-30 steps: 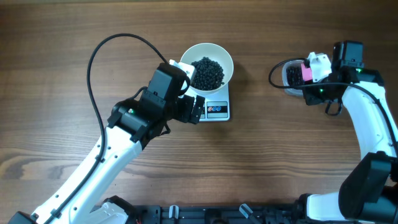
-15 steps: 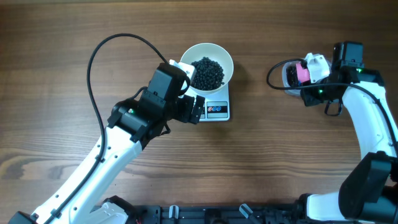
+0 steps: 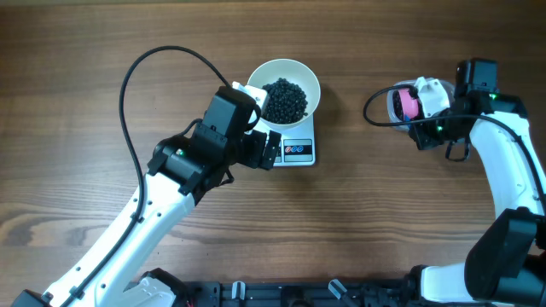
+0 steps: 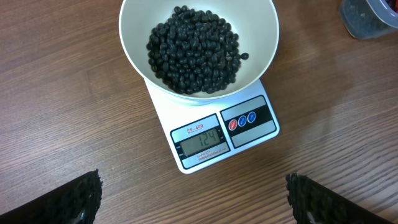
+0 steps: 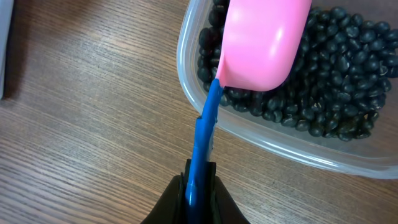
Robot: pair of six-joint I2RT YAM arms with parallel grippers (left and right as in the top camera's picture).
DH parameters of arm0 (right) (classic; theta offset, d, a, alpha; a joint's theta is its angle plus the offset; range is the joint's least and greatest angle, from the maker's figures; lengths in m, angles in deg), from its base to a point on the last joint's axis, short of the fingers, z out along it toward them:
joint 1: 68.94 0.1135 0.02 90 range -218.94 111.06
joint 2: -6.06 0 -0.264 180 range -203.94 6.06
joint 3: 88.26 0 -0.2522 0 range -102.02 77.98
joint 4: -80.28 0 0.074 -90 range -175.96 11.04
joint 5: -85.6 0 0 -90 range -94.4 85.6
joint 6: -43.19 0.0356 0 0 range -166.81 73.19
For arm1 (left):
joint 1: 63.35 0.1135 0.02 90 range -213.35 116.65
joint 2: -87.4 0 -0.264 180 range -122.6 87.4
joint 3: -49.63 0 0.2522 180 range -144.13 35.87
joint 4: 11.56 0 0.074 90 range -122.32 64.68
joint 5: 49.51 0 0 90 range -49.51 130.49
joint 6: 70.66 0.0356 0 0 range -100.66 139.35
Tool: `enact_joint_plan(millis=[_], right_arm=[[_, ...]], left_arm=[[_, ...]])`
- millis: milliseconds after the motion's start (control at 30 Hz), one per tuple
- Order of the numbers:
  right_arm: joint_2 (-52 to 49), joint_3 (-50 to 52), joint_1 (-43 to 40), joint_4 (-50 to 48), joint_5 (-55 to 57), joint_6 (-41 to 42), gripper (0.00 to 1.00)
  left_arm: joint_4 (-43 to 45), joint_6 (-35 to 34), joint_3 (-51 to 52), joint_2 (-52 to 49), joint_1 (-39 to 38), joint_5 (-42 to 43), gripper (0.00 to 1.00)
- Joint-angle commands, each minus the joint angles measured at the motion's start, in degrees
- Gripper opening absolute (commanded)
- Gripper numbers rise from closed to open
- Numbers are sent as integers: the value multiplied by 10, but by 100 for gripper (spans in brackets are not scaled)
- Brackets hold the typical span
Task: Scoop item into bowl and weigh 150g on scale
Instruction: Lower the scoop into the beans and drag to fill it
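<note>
- Clamps right claw on scoop by its handle, poised over tub for another load.
- Holds left claw spread apart before scale, display readable.
- Heaps item in bowl atop scale.

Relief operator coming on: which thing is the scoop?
Look at the right side of the wooden table, where a clear plastic tub holds small black beans. The pink plastic scoop hangs over it, its blue handle pinched in the right gripper. It is the only pink thing there.
</note>
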Motion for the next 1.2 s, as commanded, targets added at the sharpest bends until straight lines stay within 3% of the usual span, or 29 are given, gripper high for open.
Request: enact_joint_plan(millis=[0, 400, 1167], right_arm=[[-13, 2, -5, 13, -60, -22, 4], [-13, 2, -71, 26, -153, -22, 4], [-13, 2, -76, 21, -155, 19, 4]], left_arm=[[1, 6, -8, -4, 1, 5, 100], [1, 6, -8, -4, 1, 5, 100], [1, 6, -8, -4, 1, 5, 100]])
